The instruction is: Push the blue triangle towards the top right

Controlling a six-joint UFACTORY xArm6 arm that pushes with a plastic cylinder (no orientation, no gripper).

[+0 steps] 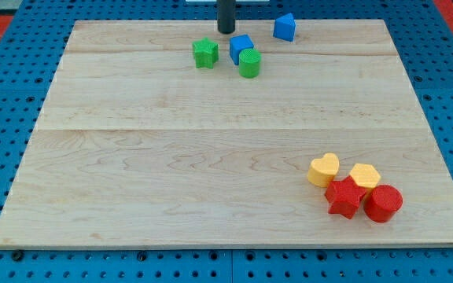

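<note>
The blue triangle (285,27) sits near the board's top edge, right of centre. My tip (226,31) is at the top edge, well to the left of the triangle and apart from it. Just below and right of the tip is a blue cube (241,48), touching a green cylinder (249,64) at its lower right. A green star (205,53) lies below and left of the tip.
At the view's bottom right a cluster lies together: a yellow heart (323,169), a yellow hexagon (364,177), a red star (344,197) and a red cylinder (383,203). The wooden board (171,157) rests on a blue pegboard.
</note>
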